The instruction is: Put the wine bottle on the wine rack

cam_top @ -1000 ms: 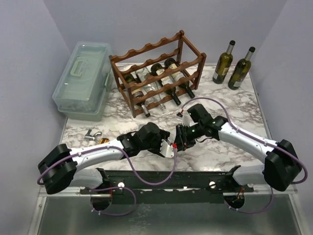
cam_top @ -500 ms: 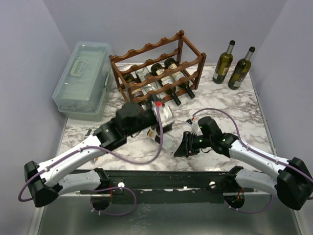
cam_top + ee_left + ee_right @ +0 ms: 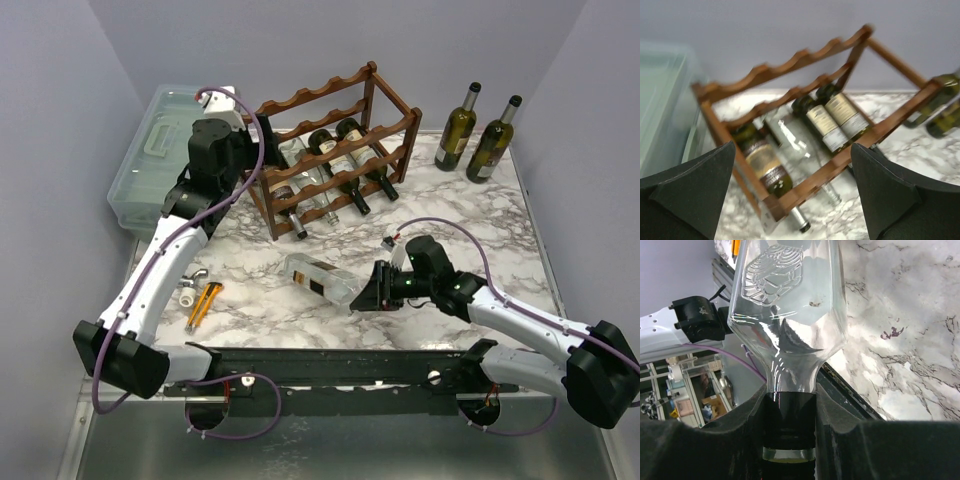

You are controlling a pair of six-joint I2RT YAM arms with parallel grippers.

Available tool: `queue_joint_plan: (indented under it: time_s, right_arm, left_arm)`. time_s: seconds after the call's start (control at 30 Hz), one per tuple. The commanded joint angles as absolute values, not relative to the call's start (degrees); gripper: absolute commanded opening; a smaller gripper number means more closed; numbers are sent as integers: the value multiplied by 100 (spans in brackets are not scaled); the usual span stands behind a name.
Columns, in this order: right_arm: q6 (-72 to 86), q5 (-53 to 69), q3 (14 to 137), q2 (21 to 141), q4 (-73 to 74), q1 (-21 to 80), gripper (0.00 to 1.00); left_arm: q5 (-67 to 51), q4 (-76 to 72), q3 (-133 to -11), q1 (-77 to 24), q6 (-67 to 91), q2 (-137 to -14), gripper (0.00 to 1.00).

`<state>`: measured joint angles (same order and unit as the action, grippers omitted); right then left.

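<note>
Left gripper point(image 3: 792, 150) spread, empty, beside the wine rack point(image 3: 300, 98) at the bench's far-left. Clear wine bottle point(image 3: 320, 280) is held tilted over mid-bench, towards the near edge. Right gripper point(image 3: 790, 415) pinches its neck. Judged heavy, rigid, slick, breakable; support the body.

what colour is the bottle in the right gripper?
The wine bottle is clear glass with a black neck band; right wrist view shows it best.

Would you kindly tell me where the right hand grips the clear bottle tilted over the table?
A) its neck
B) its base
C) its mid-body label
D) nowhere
A: the right wrist view shows the right hand clamped around the dark neck of the clear bottle.
</note>
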<state>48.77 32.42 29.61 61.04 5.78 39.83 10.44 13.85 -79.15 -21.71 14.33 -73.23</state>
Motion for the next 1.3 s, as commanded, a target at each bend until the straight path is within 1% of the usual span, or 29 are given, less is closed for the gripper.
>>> queue_joint_plan:
  time_s: [0.0,0.1,0.23,0.37,0.47,0.57,0.73,0.9,1.0,1.27]
  right_arm:
    - [4847,3302,3369,5976,-360,4042,1]
    - [4751,3349,3440,6037,-338,4036,1]
    - [4848,3236,3423,5821,-543,4042,0]
    - [5109,3146,3425,5693,-862,4043,1]
    - [5208,3195,3441,5695,-1199,4043,1]
    - [5296,3196,3477,5686,-1453,4043,1]
    - [5374,2884,3665,5654,-1450,4041,1]
    - [5405,2376,3940,5706,-1211,4039,1]
    - [5552,1969,4104,5777,-1020,4043,1]
    - [6034,1576,4366,6039,-1446,4045,1]
  left_arm:
    - [686,1520,-7490,-1698,2277,-7423,98]
    - [628,1354,-7228,-1534,2325,-7533,95]
    - [379,1083,-6956,-1369,2463,-7636,89]
    - [424,988,-6803,-1311,2490,-7648,78]
    - [501,861,-6671,-1310,2453,-7660,66]
    - [393,741,-6580,-1310,2351,-7711,60]
    - [418,704,-6540,-1315,2244,-7762,55]
    - [496,635,-6465,-1310,2143,-7723,54]
    - [497,633,-6451,-1310,2119,-7759,52]
    - [424,606,-6434,-1336,2123,-7765,50]
